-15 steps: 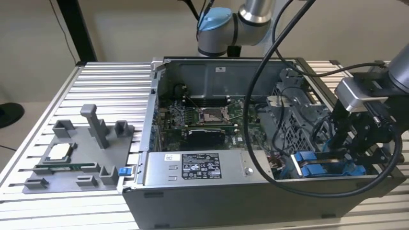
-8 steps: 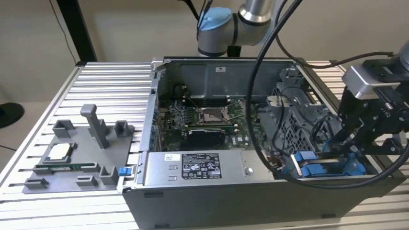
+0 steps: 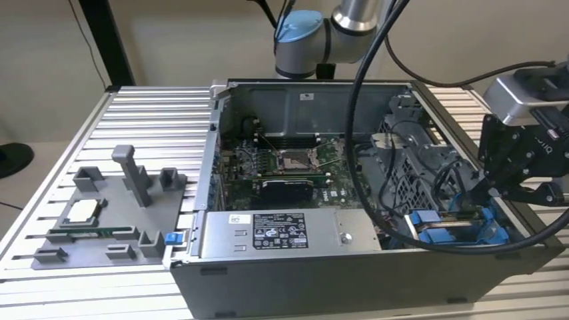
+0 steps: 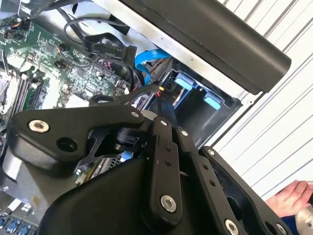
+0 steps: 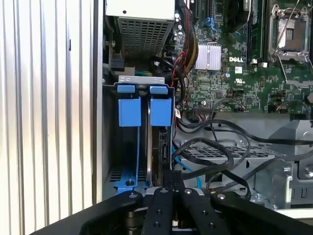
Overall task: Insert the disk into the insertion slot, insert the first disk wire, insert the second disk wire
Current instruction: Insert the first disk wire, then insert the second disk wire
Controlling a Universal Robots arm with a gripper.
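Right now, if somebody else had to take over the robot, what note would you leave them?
The end effector is shut on a black disk wire, low inside the computer case at the drive bay.
The disk stands in the insertion slot under the blue tabs and looks seated.
Done: the disk is in, as far as it shows.
Left: the held wire is not visibly plugged in. It cannot be told whether the blue cable beside it is connected to the disk.
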